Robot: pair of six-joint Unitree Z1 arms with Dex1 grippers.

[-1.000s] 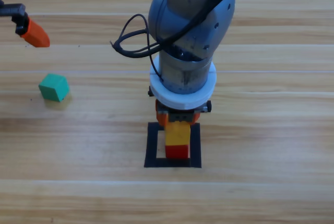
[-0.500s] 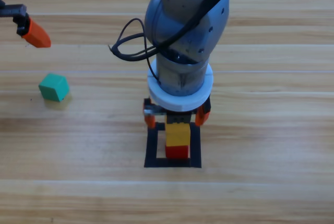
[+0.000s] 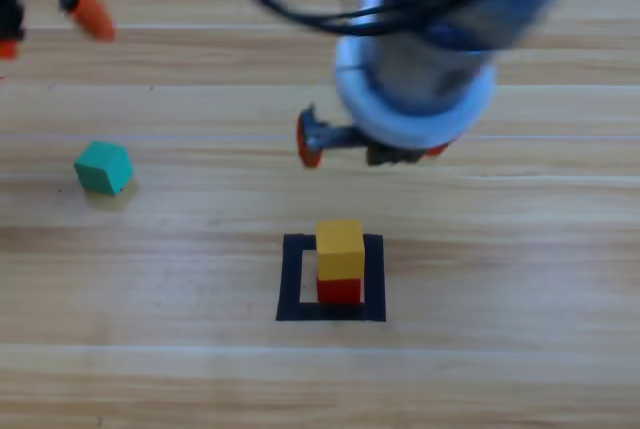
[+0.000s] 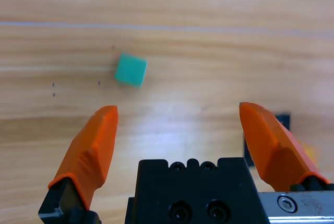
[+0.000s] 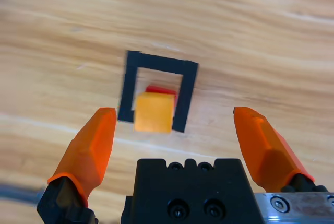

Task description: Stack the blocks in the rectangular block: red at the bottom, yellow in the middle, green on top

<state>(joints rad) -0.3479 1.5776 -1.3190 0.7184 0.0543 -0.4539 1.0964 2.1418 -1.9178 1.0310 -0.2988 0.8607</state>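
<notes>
Hovering right gripper (image 3: 370,147) above stack, jaws spread wide, empty | yellow cube (image 3: 340,246) sits on red cube (image 3: 339,290) inside black tape square (image 3: 290,279) | green cube (image 3: 103,167) alone on table (image 3: 520,249), far left | left gripper (image 4: 180,130) wide open, empty, near top-left corner

Wooden table (image 3: 520,249): black tape square (image 3: 290,284) holds red cube (image 3: 340,291); green cube (image 3: 103,167) well left.
</notes>
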